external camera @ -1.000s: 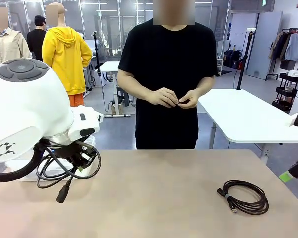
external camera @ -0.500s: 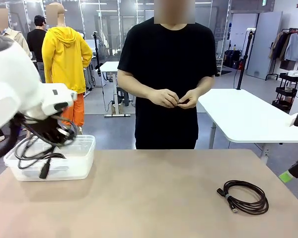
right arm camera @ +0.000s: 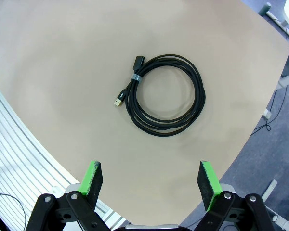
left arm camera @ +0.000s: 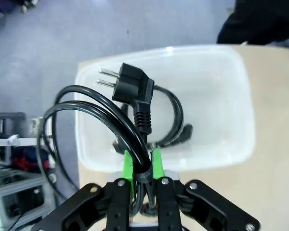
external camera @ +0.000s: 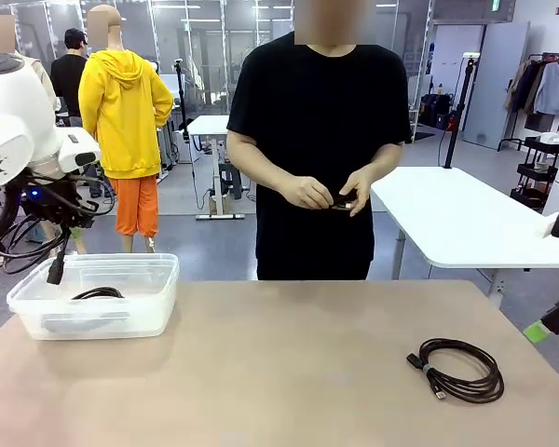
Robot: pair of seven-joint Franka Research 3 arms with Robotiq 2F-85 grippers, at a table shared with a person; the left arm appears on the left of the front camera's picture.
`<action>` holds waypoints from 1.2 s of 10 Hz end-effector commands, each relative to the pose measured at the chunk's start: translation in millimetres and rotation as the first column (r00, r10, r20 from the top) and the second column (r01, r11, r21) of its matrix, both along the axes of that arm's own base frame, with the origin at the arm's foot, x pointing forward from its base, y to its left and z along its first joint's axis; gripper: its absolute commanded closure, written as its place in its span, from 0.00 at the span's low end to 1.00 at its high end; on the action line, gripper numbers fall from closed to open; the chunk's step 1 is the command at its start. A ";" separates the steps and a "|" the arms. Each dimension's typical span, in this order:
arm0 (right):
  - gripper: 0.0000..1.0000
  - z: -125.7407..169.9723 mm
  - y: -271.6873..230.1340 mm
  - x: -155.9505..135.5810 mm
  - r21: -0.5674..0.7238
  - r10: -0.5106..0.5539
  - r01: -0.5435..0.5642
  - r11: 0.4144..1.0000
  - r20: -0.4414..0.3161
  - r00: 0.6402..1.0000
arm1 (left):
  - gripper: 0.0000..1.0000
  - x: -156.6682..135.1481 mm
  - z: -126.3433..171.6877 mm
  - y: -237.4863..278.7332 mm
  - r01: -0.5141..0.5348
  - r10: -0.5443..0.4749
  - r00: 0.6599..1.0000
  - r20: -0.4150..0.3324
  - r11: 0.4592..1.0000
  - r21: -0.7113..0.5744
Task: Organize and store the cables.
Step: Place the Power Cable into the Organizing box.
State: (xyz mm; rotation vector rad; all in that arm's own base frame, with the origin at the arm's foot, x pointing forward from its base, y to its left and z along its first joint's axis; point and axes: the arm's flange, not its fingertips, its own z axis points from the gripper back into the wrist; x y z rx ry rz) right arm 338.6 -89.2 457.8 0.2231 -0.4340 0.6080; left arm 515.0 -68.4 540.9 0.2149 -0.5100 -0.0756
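Wrist footage from the left arm gives the close detail: the left end effector [left arm camera: 140, 161] is clenched on a black power cord [left arm camera: 135, 108], its green pads pinching the looped strands, with the two-pin plug hanging over a clear plastic bin [left arm camera: 231, 96]. A second cord [left arm camera: 176, 120] lies curled on the bin's floor. From the front the same held cord appears as dangling loops beneath the white arm, above the bin's left end and clear of its rim, while the second cord is a dark arc inside.

The right wrist view looks straight down on a coiled cable [right arm camera: 166, 96] lying flat on the worktop – a band holds its turns together near the plugs. The right end effector [right arm camera: 150, 175] hovers above it with jaws spread wide, holding nothing. The front view places that coil at the near right of the worktop [external camera: 289, 372], well apart from the bin.

Across the tan worktop stands a person [external camera: 317, 121] in a black shirt, hands [external camera: 307, 193] together on a small dark item. Behind are a grey floor and a white table [external camera: 466, 223].
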 end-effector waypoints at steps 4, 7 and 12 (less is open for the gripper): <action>0.00 -0.4 1.1 0.5 0.006 -0.014 0.014 1.000 -0.008 1.000 | 0.82 86.0 -43.4 -4.3 -0.127 0.127 0.991 -0.034 0.992 0.007; 0.00 -0.4 1.1 0.5 0.006 -0.014 0.014 1.000 -0.008 1.000 | 0.82 102.3 -94.9 -11.7 -0.182 0.184 0.981 -0.062 0.982 0.042; 0.00 -0.4 1.1 0.5 0.006 -0.014 0.014 1.000 -0.008 1.000 | 0.82 106.1 -162.4 -17.7 -0.256 0.262 0.948 -0.180 0.965 0.055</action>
